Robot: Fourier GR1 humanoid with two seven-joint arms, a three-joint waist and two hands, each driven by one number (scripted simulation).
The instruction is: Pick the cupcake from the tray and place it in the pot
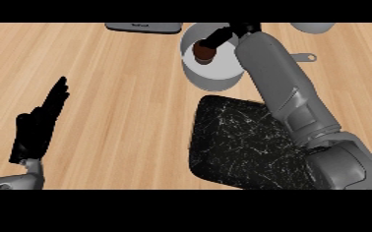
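A brown cupcake (204,54) sits inside the round grey pot (210,81) at the back of the counter, near the pot's left wall. My right hand (231,33) is over the pot, just behind and to the right of the cupcake, reaching down to its top. The hand shows beyond the end of the grey forearm, but its grip does not show. The black speckled tray (232,142) lies in front of the pot with nothing visible on it, partly under my right arm. My left hand (40,123) rests open at the lower left, fingers up.
A flat dark grey object (143,27) lies at the back edge, left of the pot. The pot's small handle (309,56) sticks out to the right. A pale grey rounded item (314,27) shows at the top right. Bare wooden counter (123,93) spreads between my left hand and the tray.
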